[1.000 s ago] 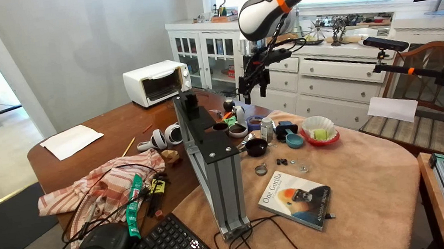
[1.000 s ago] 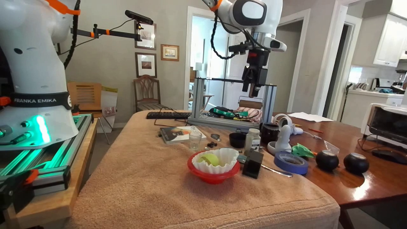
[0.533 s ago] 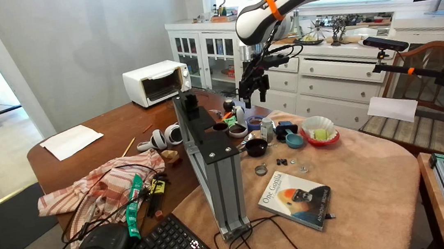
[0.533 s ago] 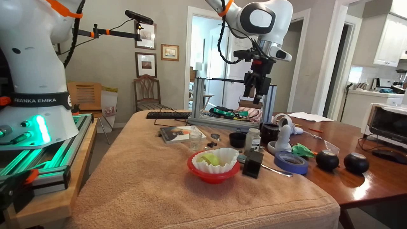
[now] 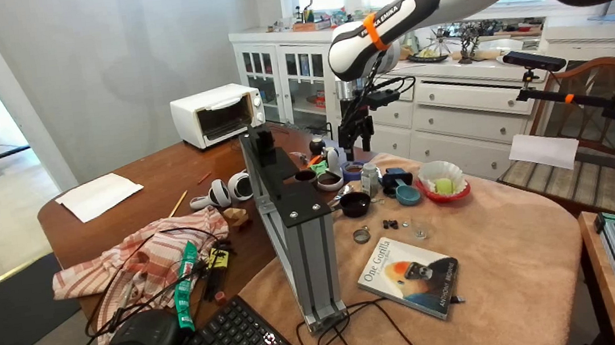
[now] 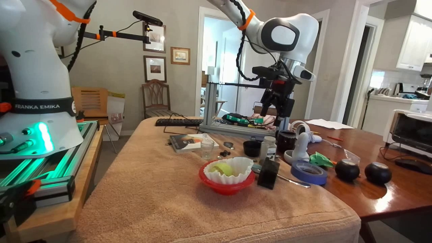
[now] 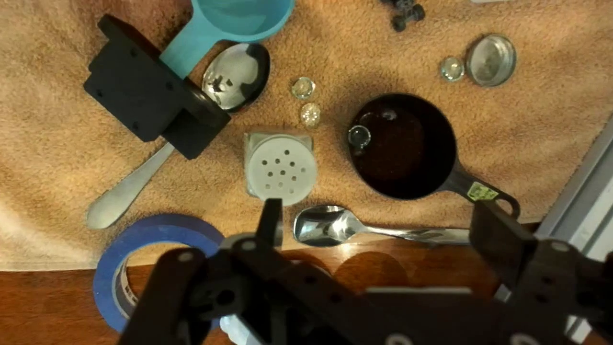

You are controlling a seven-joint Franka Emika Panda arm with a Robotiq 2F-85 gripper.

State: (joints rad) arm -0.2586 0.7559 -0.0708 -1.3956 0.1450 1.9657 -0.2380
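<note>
Above the tabletop, found the gripper spread wide, with a spoon lying below, between its tips as seen from the wrist, near a pierced-lid shaker and a black cup (yellow-green handle sticker, too small to read). Made out "FRANKA EMIKA" on the arm, "One Gorilla" and "ANTHONY BROWNE" on the book.

A glossy brown wooden counter is partly covered by a tan towel. On the bare wood sit a white toaster oven, white paper, a rumpled striped cloth and two round black objects. On the towel rest a picture book titled One Gorilla, a red bowl, a shaker jar, a black measuring cup and, near the towel's edge, a silver spoon. Blue tape straddles that edge.
</note>
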